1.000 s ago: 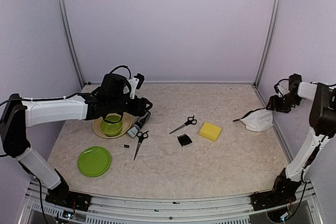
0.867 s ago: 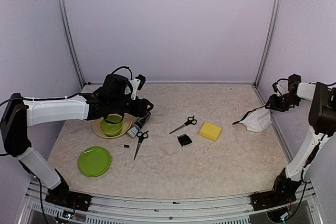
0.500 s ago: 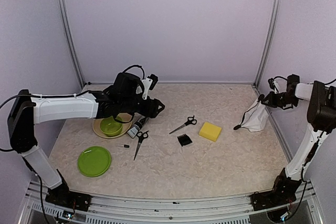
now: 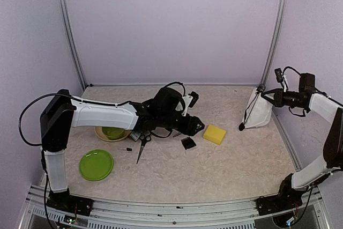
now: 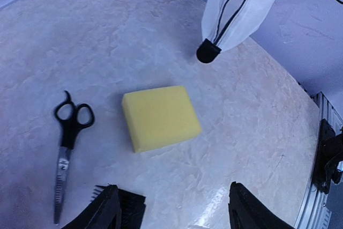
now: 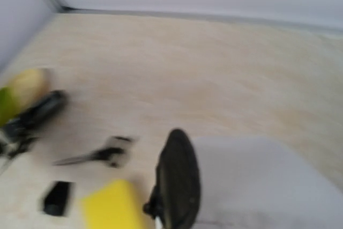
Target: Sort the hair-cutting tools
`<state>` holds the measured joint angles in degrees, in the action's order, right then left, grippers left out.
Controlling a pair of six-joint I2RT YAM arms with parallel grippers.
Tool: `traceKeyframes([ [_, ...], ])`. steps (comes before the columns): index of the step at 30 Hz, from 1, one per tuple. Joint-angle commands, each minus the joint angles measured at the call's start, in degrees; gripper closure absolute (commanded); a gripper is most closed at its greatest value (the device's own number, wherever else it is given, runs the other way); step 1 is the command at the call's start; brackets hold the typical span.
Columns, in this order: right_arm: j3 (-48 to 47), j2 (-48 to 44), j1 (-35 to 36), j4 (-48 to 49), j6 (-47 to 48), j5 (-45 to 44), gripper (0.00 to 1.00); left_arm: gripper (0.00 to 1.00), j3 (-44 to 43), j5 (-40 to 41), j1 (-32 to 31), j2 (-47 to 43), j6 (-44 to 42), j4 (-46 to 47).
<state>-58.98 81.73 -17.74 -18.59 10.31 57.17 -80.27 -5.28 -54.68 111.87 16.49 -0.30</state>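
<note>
Left wrist | comb guard [image 5: 131, 207] beside spread left claw [image 5: 174, 213] | right claw [image 4: 267, 94] grips pouch [image 4: 260, 113]

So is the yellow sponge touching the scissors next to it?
Apart. The left wrist view shows a strip of bare table between the yellow sponge and the scissors.

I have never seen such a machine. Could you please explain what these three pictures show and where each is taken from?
These are two white-and-black robot arms bolted to a table's near edge. One picture comes from a fixed camera above and behind them; the other two from a camera on each wrist. The left arm's open fingers hover empty above a yellow sponge block, slim black-handled steel scissors and a small black comb guard. The right arm's fingers are shut on a white zip pouch with black ends. A green plate, green bowl and second scissors sit farther left.
</note>
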Motion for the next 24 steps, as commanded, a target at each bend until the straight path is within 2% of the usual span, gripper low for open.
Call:
traceKeyframes([
  [1,5.4,-7.11,4.37,4.81,-2.83,8.16,1.0,0.33,-4.89,-7.68,-1.55,6.04,7.72,6.0],
  [5,9.45,-11.88,8.68,9.19,-4.68,10.12,1.0,0.33,-5.76,-9.65,-1.66,8.87,11.77,13.01],
  [10,9.08,-13.08,12.53,8.18,-5.82,13.74,1.0,0.33,-3.66,-10.37,-2.7,9.71,10.69,20.95],
  [11,8.8,-13.11,13.08,7.85,-5.93,13.64,1.0,0.25,-3.51,-11.78,-3.1,9.9,9.79,22.22],
  [12,8.53,-13.09,13.53,7.59,-6.1,13.66,1.0,0.1,-3.37,-12.41,-3.73,10.06,8.78,23.16],
  [13,8.22,-13.05,13.9,7.3,-6.17,13.67,1.0,0.06,-3.37,-12.28,-4.4,10.23,7.55,23.67],
  [16,7.51,-12.95,14.77,6.72,-6.26,13.62,1.0,0.07,-4.42,-11.61,-6.09,11.37,5.12,24.12],
  [24,7.28,-13.64,15.18,5.94,-6.6,16.32,1.0,0.28,-6.56,-9.78,-6.32,14.31,7.51,25.62],
])
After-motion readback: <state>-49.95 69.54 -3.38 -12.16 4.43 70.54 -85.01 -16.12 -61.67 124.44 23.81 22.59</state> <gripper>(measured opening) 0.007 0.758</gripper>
